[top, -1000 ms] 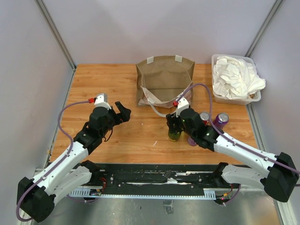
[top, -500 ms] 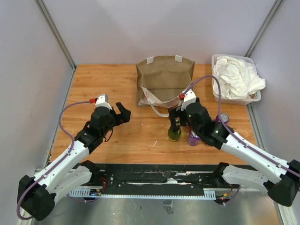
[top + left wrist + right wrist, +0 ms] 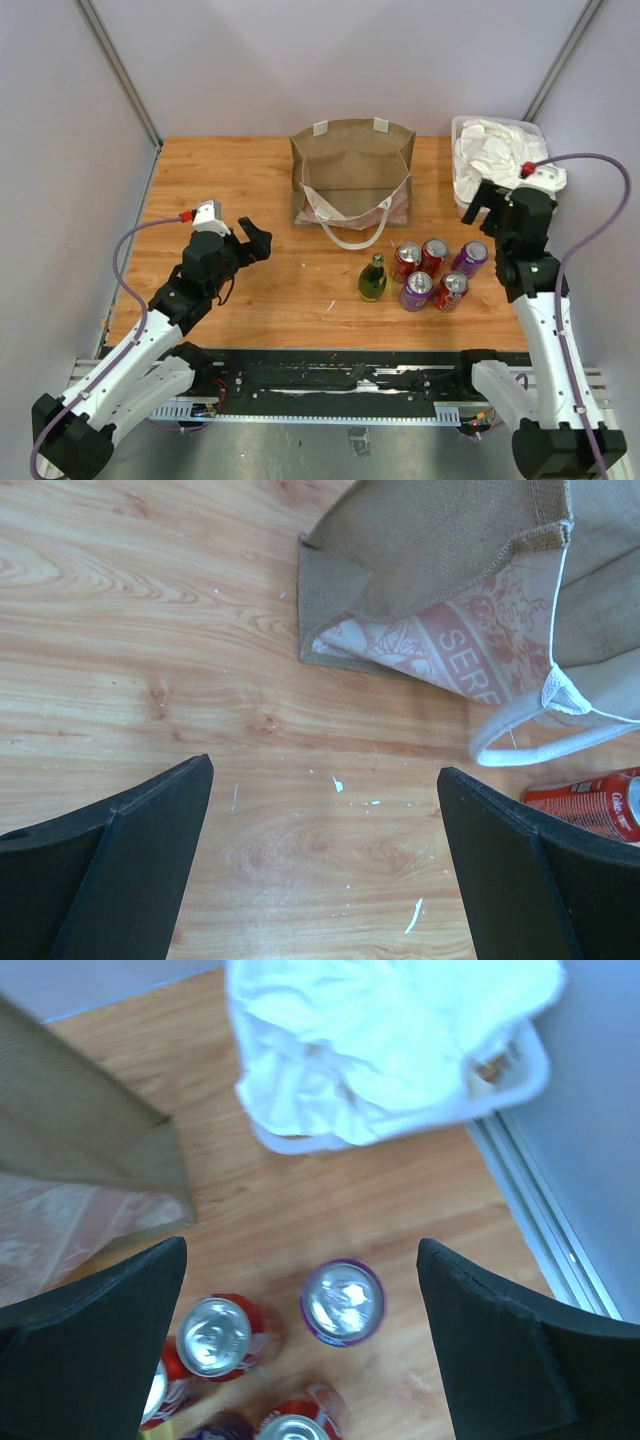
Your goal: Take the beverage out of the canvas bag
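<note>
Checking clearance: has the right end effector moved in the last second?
Yes. The right end effector swung right and back from the green glass bottle to the clear plastic bin of white cloths.

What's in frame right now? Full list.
canvas bag: 1, tan with white handles, back centre of the table, open
green bottle: 1, green, upright in front of the bag
red cans: 3, red, clustered right of the bottle
purple cans: 2, purple, same cluster
plastic bin: 1, clear, back right
white cloths: heap, white, in the bin
table: 1, wood
left gripper: 1, black, open and empty, left of the bag
right gripper: 1, black, open and empty, above the cans
</note>
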You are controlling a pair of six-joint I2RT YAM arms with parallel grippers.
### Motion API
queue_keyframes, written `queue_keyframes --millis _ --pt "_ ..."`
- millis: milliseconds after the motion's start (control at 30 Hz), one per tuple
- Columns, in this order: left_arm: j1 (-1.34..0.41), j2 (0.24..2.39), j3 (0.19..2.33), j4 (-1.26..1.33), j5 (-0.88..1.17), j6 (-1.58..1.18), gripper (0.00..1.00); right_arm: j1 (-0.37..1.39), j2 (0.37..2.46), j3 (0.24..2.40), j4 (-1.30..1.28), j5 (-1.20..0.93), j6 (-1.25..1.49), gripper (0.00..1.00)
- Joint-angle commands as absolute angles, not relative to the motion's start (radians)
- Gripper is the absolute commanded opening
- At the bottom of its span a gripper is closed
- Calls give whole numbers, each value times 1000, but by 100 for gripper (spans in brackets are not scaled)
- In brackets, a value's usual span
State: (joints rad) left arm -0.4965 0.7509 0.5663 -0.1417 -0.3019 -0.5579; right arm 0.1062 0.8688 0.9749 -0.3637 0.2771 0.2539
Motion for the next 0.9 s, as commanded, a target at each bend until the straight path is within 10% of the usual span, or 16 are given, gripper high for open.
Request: queue_keyframes --millis 0,867 --pt "-491 714 592 -152 -355 -529 100 -101 791 938 -457 149 342 98" --pt "-489 646 582 -204 -469 -485 100 -176 520 826 -535 255 291 98"
